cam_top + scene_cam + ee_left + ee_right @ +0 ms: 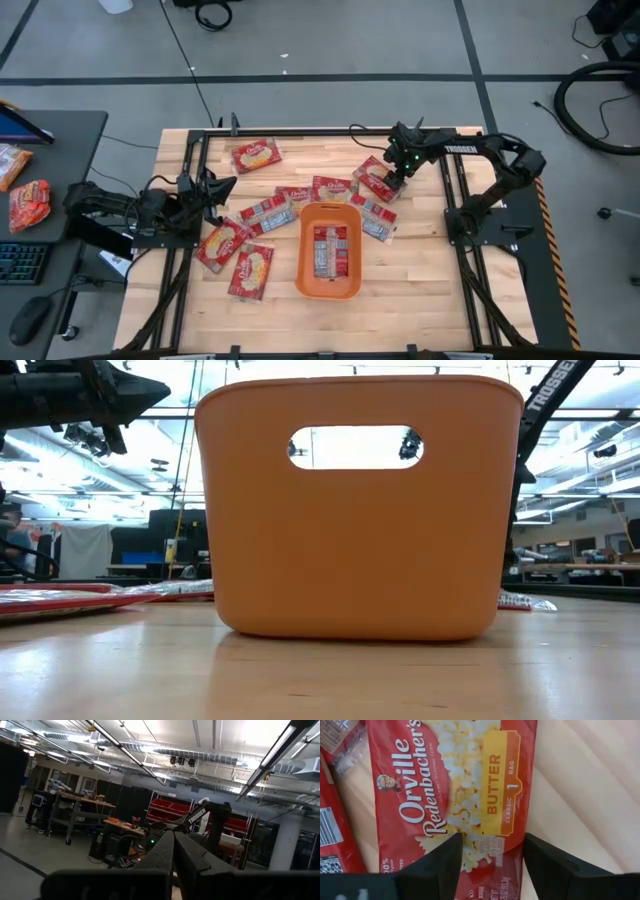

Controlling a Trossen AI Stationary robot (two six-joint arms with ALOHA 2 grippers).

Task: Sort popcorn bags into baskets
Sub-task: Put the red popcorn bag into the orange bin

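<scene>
So the right gripper (398, 180) is hanging over a popcorn bag (377, 179) at about 1 o'clock from the orange basket (329, 288), fingers (437, 862) spread apart, one over the bag and one at its edge. Can't tell whether they touch the bag, and its lower end is hidden behind them. 1 bag (330, 250) lies inside the basket, the rest fan around it from 9 to 2 o'clock. From table level the basket wall blocks nearly everything. The left gripper (222, 187) waits at 9 o'clock, fingers together.
</scene>
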